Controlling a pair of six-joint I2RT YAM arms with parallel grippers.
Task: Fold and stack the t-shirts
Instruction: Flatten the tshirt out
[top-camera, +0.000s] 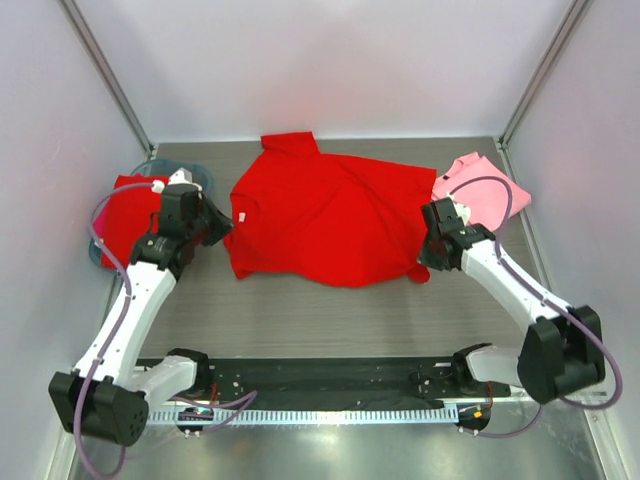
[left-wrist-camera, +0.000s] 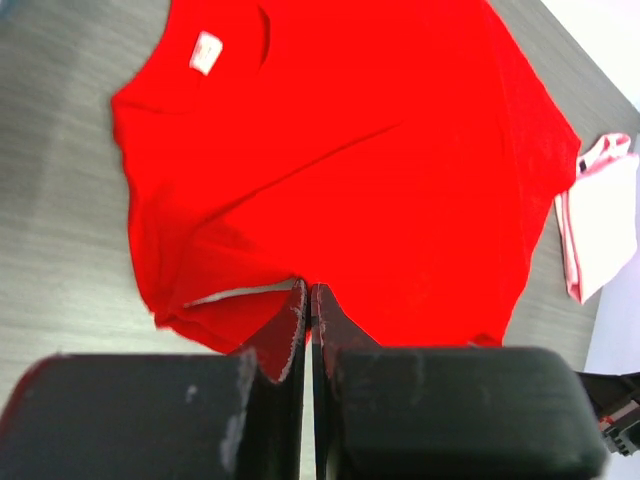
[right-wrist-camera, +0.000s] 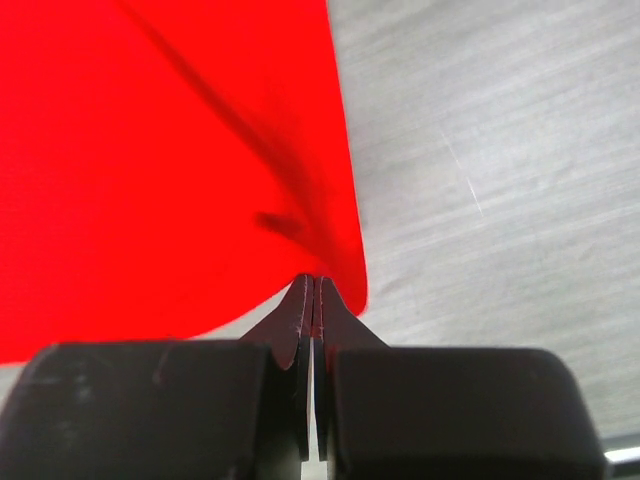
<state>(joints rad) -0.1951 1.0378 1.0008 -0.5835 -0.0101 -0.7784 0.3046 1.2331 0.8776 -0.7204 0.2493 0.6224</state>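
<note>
Your bright red crew-neck cotton t-shirt (top-camera: 330, 220) lay spread, collar left, long axis across the table (top-camera: 300, 310). Your right pincer (right-wrist-camera: 313, 282) pinched its corner; your left pincer (left-wrist-camera: 306, 292) was closed at its edge.

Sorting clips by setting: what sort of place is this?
Probably a lab robot cell: plain white walls enclose a grey table, with two bolted-down arms gripping a red t-shirt.

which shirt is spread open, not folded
The bright red t-shirt in the middle; the pink t-shirt lies folded at far right, a second red t-shirt lies on the teal basin.
</note>
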